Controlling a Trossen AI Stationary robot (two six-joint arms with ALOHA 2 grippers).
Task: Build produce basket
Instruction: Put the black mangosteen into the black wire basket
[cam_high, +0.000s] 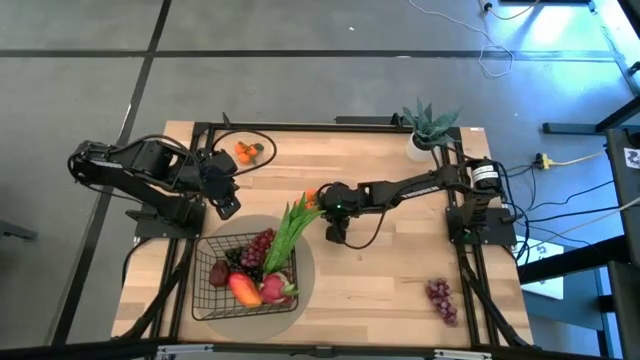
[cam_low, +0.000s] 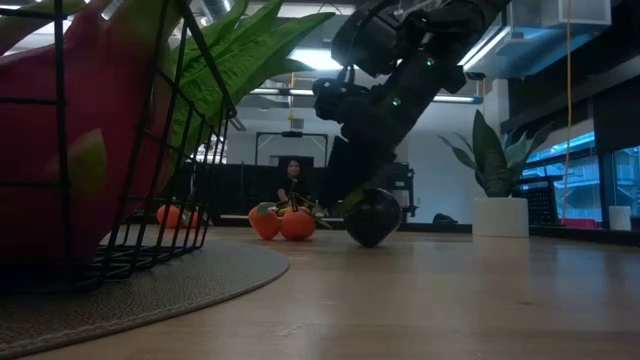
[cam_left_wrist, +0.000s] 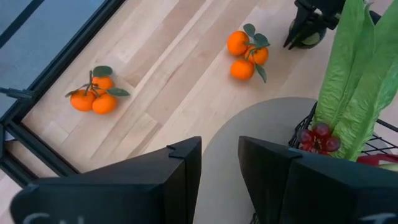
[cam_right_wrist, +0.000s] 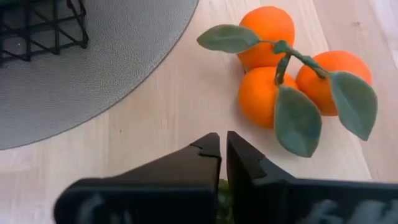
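The black wire basket (cam_high: 212, 292) stands on a round grey mat and holds leafy green stalks (cam_high: 290, 230), a grape bunch (cam_high: 258, 250), a mango (cam_high: 243, 290) and a dragon fruit (cam_high: 275, 290). My right gripper (cam_high: 335, 222) is at mid-table, shut on a dark green round fruit (cam_low: 372, 218), beside an orange cluster (cam_right_wrist: 280, 68). My left gripper (cam_left_wrist: 221, 174) is open and empty over the mat's far-left edge. A second orange cluster (cam_high: 247, 152) lies at the far left. A loose grape bunch (cam_high: 440, 298) lies near right. My right gripper comes at the dark green fruit from above, fingers pointing down. Its fingers (cam_right_wrist: 205, 152) stand almost together, with a strip of green (cam_right_wrist: 222, 196) showing between them; the gripper hides which part they hold. The fruit hangs below the fingers at table level (cam_low: 372, 240).
A spiky plant in a white pot (cam_high: 430, 130) stands at the far right corner. The leafy stalks stick out over the basket's far rim toward my right gripper. Bare wood lies between the mat and the loose grapes. A person shows far behind the table (cam_low: 292, 180).
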